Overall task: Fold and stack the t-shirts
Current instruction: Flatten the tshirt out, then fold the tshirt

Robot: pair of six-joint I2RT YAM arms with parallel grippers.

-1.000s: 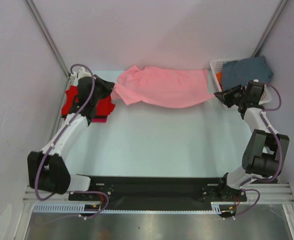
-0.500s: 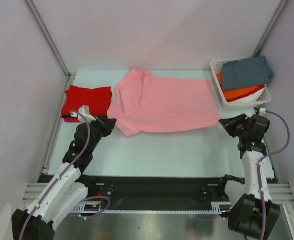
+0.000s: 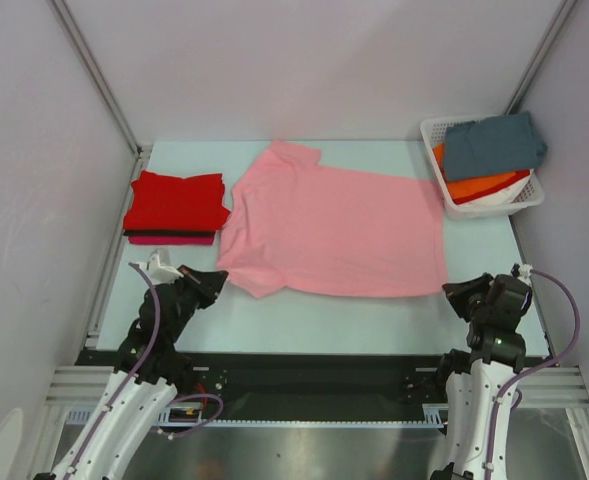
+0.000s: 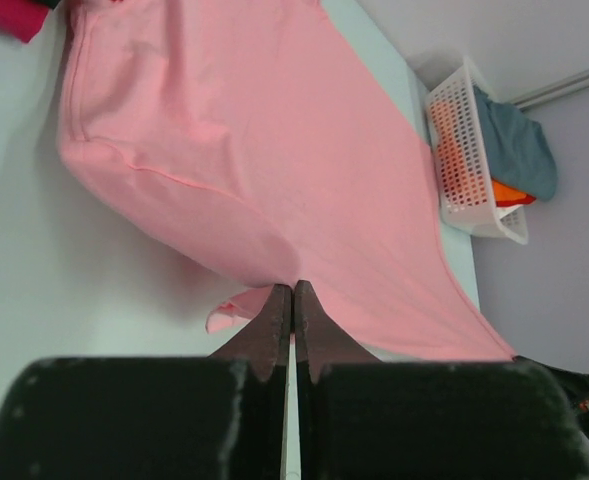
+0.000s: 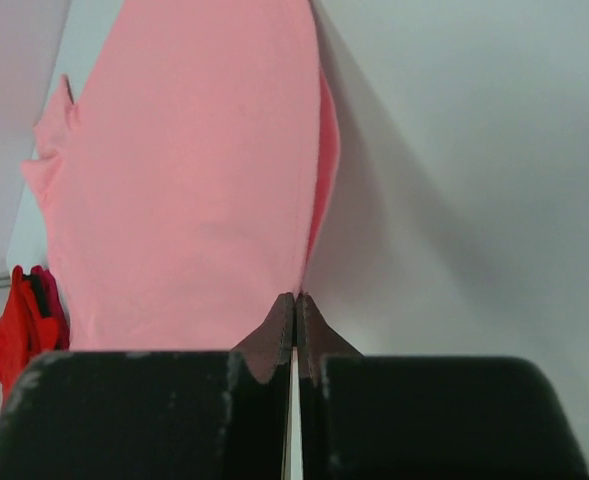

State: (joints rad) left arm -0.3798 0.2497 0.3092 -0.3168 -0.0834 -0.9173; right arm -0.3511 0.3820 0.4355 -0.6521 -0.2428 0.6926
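A light pink t-shirt (image 3: 334,230) lies spread across the middle of the table, its collar to the left back. My left gripper (image 3: 218,282) is shut on its near left edge (image 4: 274,265). My right gripper (image 3: 451,290) is shut on its near right corner (image 5: 302,270). Both hold the near edge stretched between them, slightly lifted. A folded red t-shirt (image 3: 175,203) lies on a magenta one (image 3: 174,239) at the left. A slate grey-blue t-shirt (image 3: 492,143) and an orange one (image 3: 484,186) lie in the basket.
A white slotted basket (image 3: 434,128) stands at the back right corner, also in the left wrist view (image 4: 461,150). Grey walls close in the left, back and right. A black rail (image 3: 314,375) runs along the near edge.
Both grippers have pulled back toward the near edge with the pink shirt. The shirt went from bunched at the back to spread over the table's middle.
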